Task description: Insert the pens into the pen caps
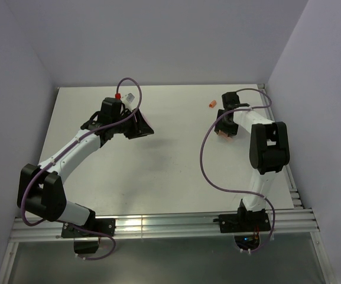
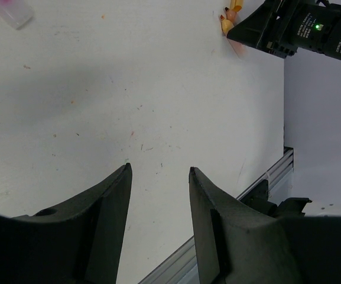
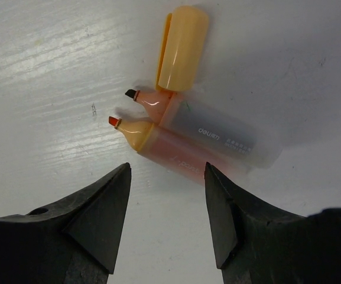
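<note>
We are holding the right gripper [image 3: 167, 170], jaws parted and empty, just above the two pens [image 3: 211, 133], lying side by side slantwise to its gap, with the orange cap [image 3: 183, 47] beyond their tips.

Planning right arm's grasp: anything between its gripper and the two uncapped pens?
Nothing visible. Right gripper stands open over the two pens, lying side by side; the orange cap lies by their tips, outside the jaws.

A pale translucent marker body with a pink end [image 2: 12, 12] is running off the left wrist view's top edge, blurring out. From above, two peach translucent marker bodies [image 1: 226, 136] are lying mostly hidden under the right gripper [image 1: 223, 128].
</note>
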Tool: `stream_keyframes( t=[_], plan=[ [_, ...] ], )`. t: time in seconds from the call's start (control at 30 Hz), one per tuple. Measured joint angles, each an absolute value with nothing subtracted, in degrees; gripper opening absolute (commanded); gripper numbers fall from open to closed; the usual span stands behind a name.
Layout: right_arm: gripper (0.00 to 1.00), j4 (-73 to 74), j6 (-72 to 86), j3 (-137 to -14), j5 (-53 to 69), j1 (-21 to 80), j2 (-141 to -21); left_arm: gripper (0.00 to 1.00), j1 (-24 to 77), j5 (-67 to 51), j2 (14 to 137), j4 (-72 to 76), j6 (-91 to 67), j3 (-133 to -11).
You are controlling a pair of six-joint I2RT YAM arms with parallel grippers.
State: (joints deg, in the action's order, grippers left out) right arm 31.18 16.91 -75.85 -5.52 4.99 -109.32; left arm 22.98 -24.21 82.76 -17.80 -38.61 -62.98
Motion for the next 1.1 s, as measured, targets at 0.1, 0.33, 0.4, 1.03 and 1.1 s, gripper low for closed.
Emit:
stream_keyframes(
  t=[0.1, 0.33, 0.4, 1.03, 1.1],
  plan=[
    [0.61, 31.03, 16.78, -75.42, -5.72, 4.99, -109.34, 0.49, 22.98, -24.23, 82.76, -17.78, -38.61, -62.98],
    [0.60, 30.85, 16.62, -75.42, -6.39, 4.99, -109.34, 0.49, 22.98, -24.23, 82.76, -17.80, -38.61, -62.98],
    [0.60, 30.83, 16.60, -75.42, -6.48, 4.99, -109.34, 0.49, 22.98, -24.25, 82.76, -17.78, -38.61, -62.98],
    [0.59, 29.71, 15.94, -74.56, -8.14, 4.99, -109.32, 0.49, 23.14, -24.36, 82.76, -17.78, -38.61, -62.96],
    [0.59, 29.61, 15.92, -74.52, -8.19, 4.99, -109.32, 0.49, 23.14, -24.36, 82.76, -17.78, -38.61, -62.96]
  ],
)
